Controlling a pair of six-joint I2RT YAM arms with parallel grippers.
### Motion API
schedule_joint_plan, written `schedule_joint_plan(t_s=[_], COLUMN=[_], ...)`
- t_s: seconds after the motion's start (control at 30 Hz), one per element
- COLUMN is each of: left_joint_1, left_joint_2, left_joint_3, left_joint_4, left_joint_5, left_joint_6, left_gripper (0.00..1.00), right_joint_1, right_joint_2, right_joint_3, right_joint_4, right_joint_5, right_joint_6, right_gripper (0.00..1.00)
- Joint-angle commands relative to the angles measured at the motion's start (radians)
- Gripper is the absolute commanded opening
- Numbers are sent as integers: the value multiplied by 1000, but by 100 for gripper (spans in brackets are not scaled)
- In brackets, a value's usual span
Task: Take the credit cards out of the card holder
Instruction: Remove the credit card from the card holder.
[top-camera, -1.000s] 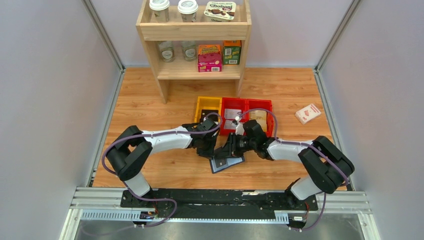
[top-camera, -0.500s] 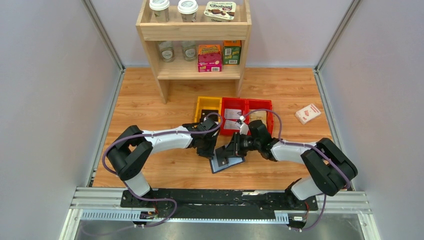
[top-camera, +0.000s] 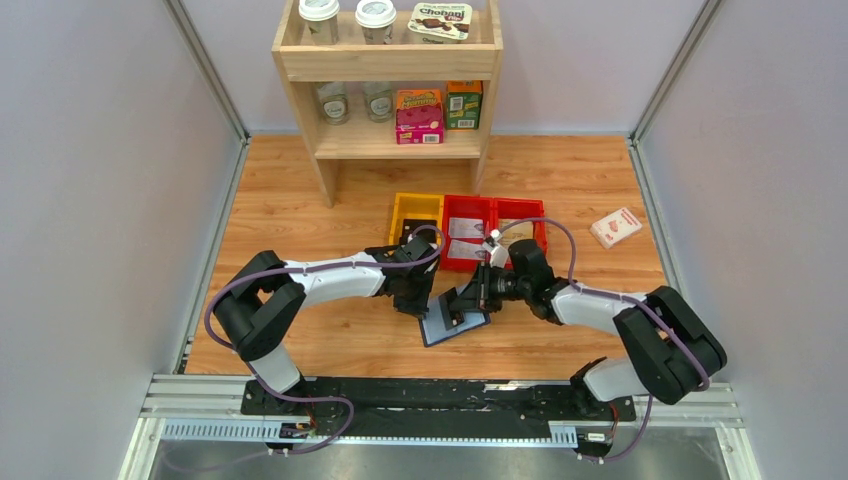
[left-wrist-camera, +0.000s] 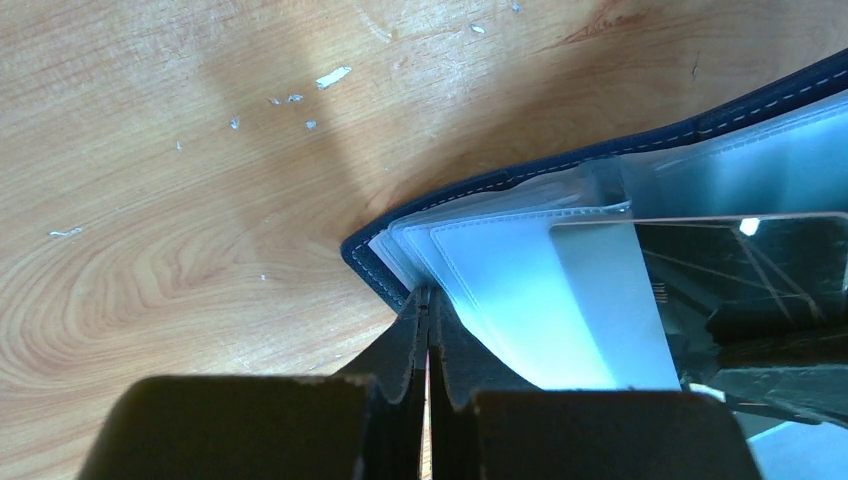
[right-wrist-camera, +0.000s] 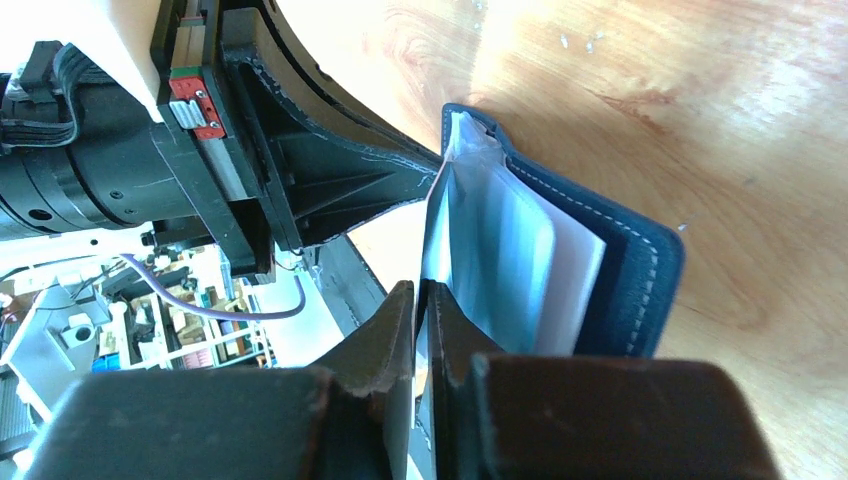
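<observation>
We are looking at the card holder (top-camera: 455, 322) lying open on the wooden table (top-camera: 300, 210), just on the near side of the yellow bin (top-camera: 415, 210) and the two red bins (top-camera: 492, 222), between the two grippers; the left gripper (left-wrist-camera: 428, 300) is pressing its jaws together on the navy cover at a corner of the holder, with no gap showing between the fingers; the right gripper (right-wrist-camera: 424, 296) is sitting at the holder's other side, its jaws closed to a thin slit and pinching a black credit card at the clear sleeves (right-wrist-camera: 500, 260), which are fanning up from the cover; we cannot tell whether the card is lying inside a sleeve or over it; in the left wrist view the black credit card (left-wrist-camera: 745, 255) with faint light lines is showing at the sleeves; a white-and-red box (top-camera: 615, 227) is lying well apart on the right.
</observation>
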Motion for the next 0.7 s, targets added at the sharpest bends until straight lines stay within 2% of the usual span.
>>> schedule_joint_plan(t_s=[0.0,0.2,0.47,0.53,0.67], left_joint_1=[1,1,1,2,1], left_joint_2=[48,1,-131,-174,-300], left_joint_3=[-27,-37,-13,1,9], left_joint_4=[-16,2,-12,-22,-19], left_joint_5=[-81,-111,-221,-242,-275], left_joint_6=[35,30,65,70,40], left_gripper=[0,3,32,44,61], right_joint_1=[-32,-51,-51,-49,-46], right_joint_2=[-53,-125,-315,-379,-504], right_joint_3=[-7,-7,-2,-15,-62], right_joint_4=[-22,-141,-273,-272,-175], right_joint_5=[-13,46,169,200,278], right_joint_6=[-35,-74,-80,-46,58], right_gripper=[8,3,0,0,0])
